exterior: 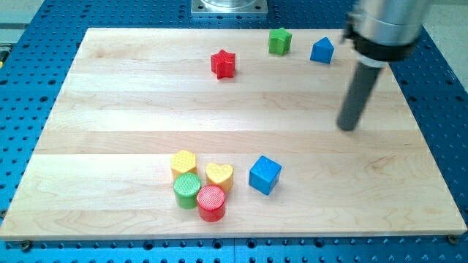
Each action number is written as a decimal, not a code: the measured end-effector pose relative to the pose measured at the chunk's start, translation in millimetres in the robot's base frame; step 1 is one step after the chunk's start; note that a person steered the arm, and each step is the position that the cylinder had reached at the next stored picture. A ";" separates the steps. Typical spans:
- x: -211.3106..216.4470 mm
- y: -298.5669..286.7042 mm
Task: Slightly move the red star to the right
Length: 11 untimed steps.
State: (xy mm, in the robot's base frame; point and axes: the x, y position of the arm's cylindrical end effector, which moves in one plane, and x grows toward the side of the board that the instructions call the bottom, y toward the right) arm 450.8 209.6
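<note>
While the pale wooden board (110, 109) is lying flat on a blue perforated table (29, 88), its planks are showing a fine lengthwise grain and a matte finish. Eight small blocks are sitting on it, all looking like ridged moulded plastic.

Near the view's top, the red star (223, 63) is resting on the board, its points blunt and its upper face flat. To its right, well apart from it, a green block (279, 41) of an irregular notched shape is standing, and just beyond that a blue block (322, 50) shaped like a little house with a peaked top.

Toward the view's bottom, four blocks are huddling together, touching or nearly so: a yellow hexagonal block (183, 162), a yellow heart (219, 175), a green cylinder (187, 190) and a red cylinder (211, 203), the two cylinders showing striped tops. A blue cube (265, 174) is sitting just to the right of this cluster, turned at an angle.

No containers are showing anywhere.

My tip (349, 126) is touching down on bare wood at the view's right, at the end of a straight dark rod hanging from a shiny metal collar. There being only a rod and no fingers, nothing is being gripped. The red star is lying well apart from my tip, up and to the view's left, with the green and blue blocks sitting higher in the view between the two.
</note>
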 end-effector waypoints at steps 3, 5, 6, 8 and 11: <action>0.4 40.4; 6.1 -13.6; -5.0 -111.9; -67.4 -243.7; -119.6 -249.1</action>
